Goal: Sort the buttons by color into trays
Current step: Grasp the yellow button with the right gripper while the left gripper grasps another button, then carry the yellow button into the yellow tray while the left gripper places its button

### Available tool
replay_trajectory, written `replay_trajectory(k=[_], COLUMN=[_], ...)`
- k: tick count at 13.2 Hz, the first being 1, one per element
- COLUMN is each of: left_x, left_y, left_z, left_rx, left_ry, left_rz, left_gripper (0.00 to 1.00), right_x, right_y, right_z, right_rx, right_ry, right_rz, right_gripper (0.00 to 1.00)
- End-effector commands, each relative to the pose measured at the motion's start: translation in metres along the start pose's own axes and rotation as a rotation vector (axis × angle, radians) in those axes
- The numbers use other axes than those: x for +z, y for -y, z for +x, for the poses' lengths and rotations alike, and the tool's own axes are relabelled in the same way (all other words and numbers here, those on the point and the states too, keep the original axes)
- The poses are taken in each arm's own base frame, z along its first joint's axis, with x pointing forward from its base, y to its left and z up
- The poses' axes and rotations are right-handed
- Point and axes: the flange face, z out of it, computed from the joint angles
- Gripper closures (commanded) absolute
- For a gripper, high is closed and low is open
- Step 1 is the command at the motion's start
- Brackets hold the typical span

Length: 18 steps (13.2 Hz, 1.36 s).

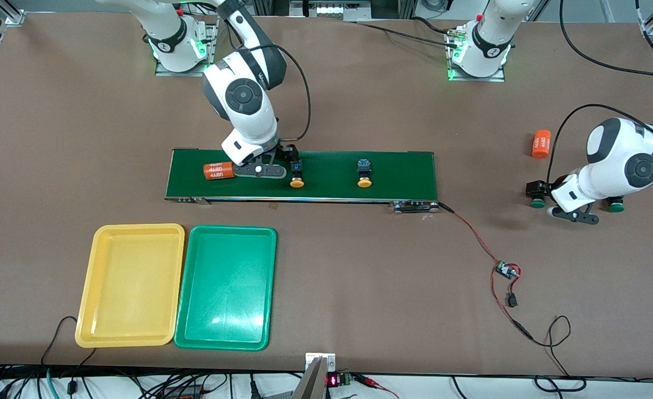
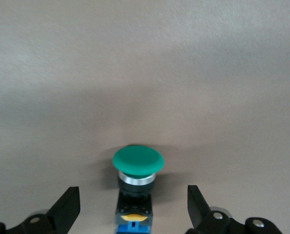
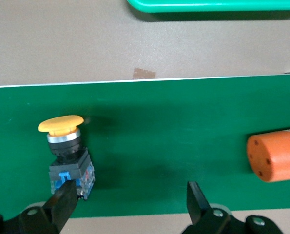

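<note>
Lying along the middle of a brown table (image 1: 359, 266), a long dark-green conveyor belt (image 1: 404, 166) serves as the landmark for everything else.

On the belt, toward the right arm's end, an orange cylinder (image 1: 218, 170) printed "4680" lies on its side. Just beside it, the right gripper (image 1: 265, 169) sits low over the belt with its fingers (image 3: 62, 207) spread wide and nothing between them; one finger is right next to the blue body of a yellow-capped button (image 1: 297, 176). This button lies tipped over on the belt. A second yellow-capped button (image 1: 364, 173) lies on the belt between its middle and the left arm's end, well apart from the gripper.

Off the belt, toward the left arm's end of the table, the left gripper (image 1: 578, 210) is down at the tabletop, fingers (image 2: 67, 209) released and open around a green-capped button (image 2: 137, 168) without touching it. Another green-capped button (image 1: 536, 194) lies near it on the table. A second orange cylinder (image 1: 540, 144) rests farther from the front camera than these.

Nearer the front camera than the belt, a yellow tray (image 1: 104, 310) and a green tray (image 1: 260, 310) lie side by side, touching. A red-and-black wire (image 1: 478, 238) runs off the belt's end.
</note>
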Motion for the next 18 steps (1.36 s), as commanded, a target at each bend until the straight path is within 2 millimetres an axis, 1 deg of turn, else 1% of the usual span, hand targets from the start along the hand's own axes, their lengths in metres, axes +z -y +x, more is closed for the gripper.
replay_trajectory(k=[1,2,3,4,5,6,7,8,9,10,11,12,13,14,15,16,17,18], left_x=[0.007,0.008,0.008,0.006,0.003,-0.002,-0.014,-0.06,-0.083,-0.103,-0.122,-0.135,-0.141,-0.14,-0.14,-0.14,-0.146,-0.148], left_y=[0.005,0.009,0.009,0.01,0.011,0.01,0.01,-0.022,-0.033,-0.047,-0.07,-0.097,-0.123,-0.146,-0.172,-0.193,-0.222,-0.251], left_z=[-0.007,-0.009,-0.009,-0.009,-0.007,-0.004,0.0,0.019,0.027,0.034,0.04,0.046,0.051,0.053,0.055,0.056,0.063,0.067], left_rx=[0.018,0.011,0.014,0.037,0.058,0.086,0.116,0.169,0.178,0.184,0.17,0.154,0.139,0.099,0.066,0.017,-0.028,-0.06], left_ry=[-0.011,-0.01,-0.009,-0.011,-0.017,-0.024,-0.037,-0.043,-0.02,-0.003,0.01,0.017,0.027,0.046,0.06,0.076,0.08,0.077], left_rz=[-0.006,-0.012,-0.012,-0.007,-0.003,0.003,0.018,0.05,0.055,0.058,0.054,0.06,0.07,0.06,0.012,-0.055,-0.123,-0.151], left_gripper=[0.39,0.53,0.65,0.74,0.79,0.82,0.82,0.82,0.81,0.81,0.79,0.78,0.78,0.78,0.78,0.78,0.78,0.78], right_x=[0.004,0.003,0.001,-0.001,-0.002,-0.002,0.003,0.019,0.026,0.027,0.027,0.028,0.029,0.029,0.029,0.027,0.014,-0.001], right_y=[0.017,0.016,0.016,0.017,0.018,0.018,0.018,0.024,0.025,0.024,0.023,0.023,0.022,0.021,0.02,0.02,0.02,0.019], right_z=[0.002,0.003,0.003,0.004,0.005,0.005,0.006,0.008,0.009,0.01,0.01,0.012,0.012,0.013,0.013,0.014,0.018,0.026], right_rx=[0.009,0.011,0.011,0.013,0.013,0.014,0.022,0.057,0.058,0.057,0.05,0.043,0.04,0.042,0.045,0.045,0.038,0.044], right_ry=[0.0,0.001,-0.001,-0.003,-0.006,-0.006,-0.003,0.003,0.007,0.007,0.006,0.003,0.002,0.005,0.007,0.003,-0.008,-0.003], right_rz=[0.009,0.01,0.012,0.014,0.016,0.016,0.013,0.005,0.0,-0.002,-0.003,-0.003,-0.007,-0.008,-0.009,-0.01,-0.002,-0.007], right_gripper=[0.0,0.0,0.0,0.0,0.0,0.0,0.0,0.0,0.0,0.01,0.09,0.2,0.31,0.48,0.63,0.76,0.9,0.98])
